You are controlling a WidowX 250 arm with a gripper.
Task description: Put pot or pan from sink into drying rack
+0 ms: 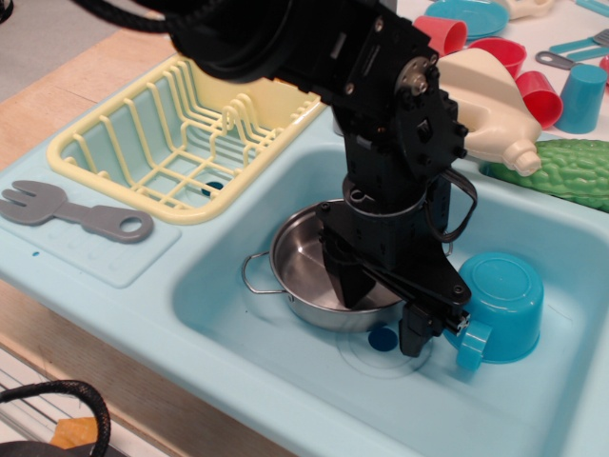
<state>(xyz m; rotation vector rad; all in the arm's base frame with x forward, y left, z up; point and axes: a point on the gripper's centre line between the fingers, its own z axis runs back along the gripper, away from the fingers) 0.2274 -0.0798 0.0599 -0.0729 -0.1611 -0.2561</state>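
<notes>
The steel pot (309, 271) sits on the floor of the light-blue sink (238, 352), just behind the round drain hole (382, 340). The gripper (381, 309) is spread wide and straddles the pot's right rim, one finger inside the bowl and the other outside by the drain. A blue cup (500, 309) lies just beside it. The yellow drying rack (143, 143) stands left of the basin, with a grey fork (71, 211) nearby.
</notes>
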